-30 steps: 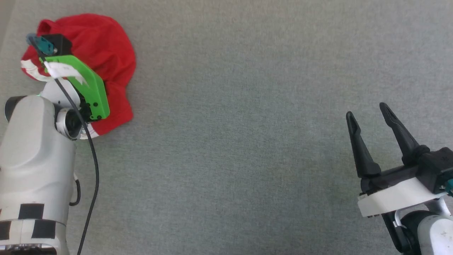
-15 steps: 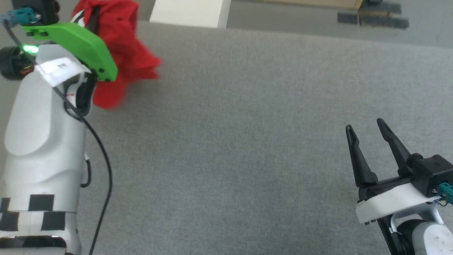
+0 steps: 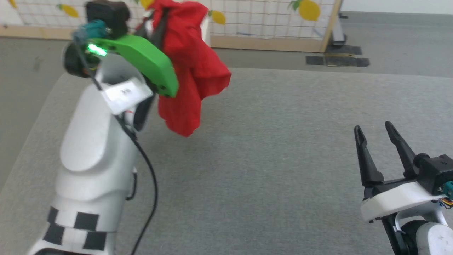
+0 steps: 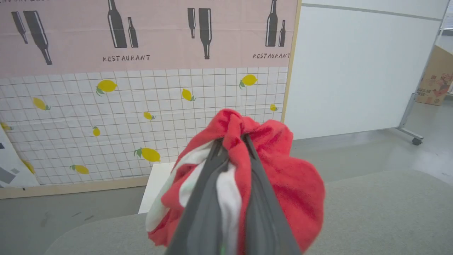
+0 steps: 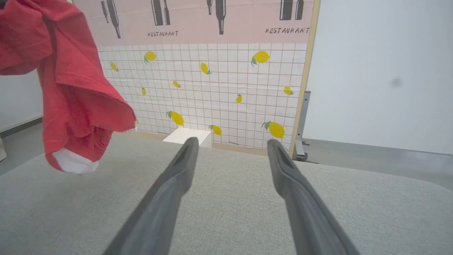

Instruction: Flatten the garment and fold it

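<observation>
1 garment (image 3: 191, 71), left hand (image 4: 231, 140) clamping; right hand (image 3: 373, 126) splayed.

**Head view.** Set high on the side of the grey table (image 3: 283, 159) away from the lemon-print panel (image 3: 269, 21). It looked forward and down across the table toward the panel and caught only the panel's lower strip at the top edge.

**Left wrist view.** Raised above the table, it faced the panel almost level along the left gripper (image 4: 231, 140). It sat very close on the garment (image 4: 283, 184) bunched there.

**Right wrist view.** Low over the table, it faced the panel along the right gripper (image 5: 232, 141).

**Shared.** All three took in the panel, the table edge nearest the panel, the white box (image 5: 185, 136) at the panel's foot, and the garment.
</observation>
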Tool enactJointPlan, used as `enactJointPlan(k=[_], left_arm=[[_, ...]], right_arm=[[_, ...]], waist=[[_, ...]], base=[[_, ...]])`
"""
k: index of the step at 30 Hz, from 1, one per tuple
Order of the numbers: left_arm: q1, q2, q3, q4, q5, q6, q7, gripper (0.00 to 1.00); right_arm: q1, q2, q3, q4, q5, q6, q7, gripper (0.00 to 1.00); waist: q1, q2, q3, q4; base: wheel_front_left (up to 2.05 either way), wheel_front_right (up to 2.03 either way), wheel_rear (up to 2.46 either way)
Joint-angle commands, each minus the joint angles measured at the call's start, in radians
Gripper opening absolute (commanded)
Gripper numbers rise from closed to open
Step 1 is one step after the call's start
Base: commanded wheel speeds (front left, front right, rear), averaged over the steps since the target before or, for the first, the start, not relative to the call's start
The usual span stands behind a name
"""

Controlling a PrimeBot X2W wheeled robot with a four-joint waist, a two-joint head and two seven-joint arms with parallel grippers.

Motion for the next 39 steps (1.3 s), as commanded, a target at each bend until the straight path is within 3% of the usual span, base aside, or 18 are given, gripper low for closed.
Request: enactJointPlan(k=[1,14,21,31,32,33,39], left_arm=[[0.019,-0.015,-0.01,-0.021,-0.012,0.001,0.003,0.0],[0.034,-0.092,-0.085,-0.156,-0.015,0.067,-0.011,0.0],[0.053,-0.108,-0.151,-0.154,-0.013,0.103,-0.029,0.0],[0.247,-0.062,-0.261,-0.028,0.013,0.063,-0.034,0.0],[0.262,-0.056,-0.272,-0.015,0.015,0.057,-0.028,0.27],[0.27,-0.053,-0.276,-0.008,0.017,0.058,-0.029,1.0],[0.278,-0.053,-0.279,0.009,0.016,0.064,-0.066,1.0]], right_arm=[[0.0,0.002,-0.007,0.003,-0.002,-0.001,0.003,1.0],[-0.053,0.004,-0.019,0.012,-0.016,-0.001,-0.007,1.0],[-0.075,0.014,-0.018,0.018,-0.018,-0.001,-0.028,1.0],[-0.085,0.029,-0.015,0.02,-0.021,-0.001,-0.053,1.0],[-0.085,0.029,-0.014,0.02,-0.022,-0.001,-0.053,1.0],[-0.085,0.03,-0.012,0.021,-0.022,-0.001,-0.053,1.0],[-0.08,0.024,-0.012,0.029,-0.021,-0.001,-0.044,1.0]], waist=[[0.0001,-0.0001,-0.015,-0.053],[0.0001,-0.0001,0.071,-0.246],[0.0001,-0.0001,0.137,-0.319],[0.0001,-0.0001,0.207,-0.323],[0.0001,-0.0001,0.209,-0.316],[0.0001,-0.0001,0.21,-0.311],[0.0001,-0.0001,0.186,-0.254]], base=[[0.0,0.0,0.0],[0.0,0.0,0.0],[0.0,0.0,0.0],[0.0,0.0,0.0],[0.0,0.0,0.0],[0.0,0.0,0.0],[0.0,0.0,0.0]])
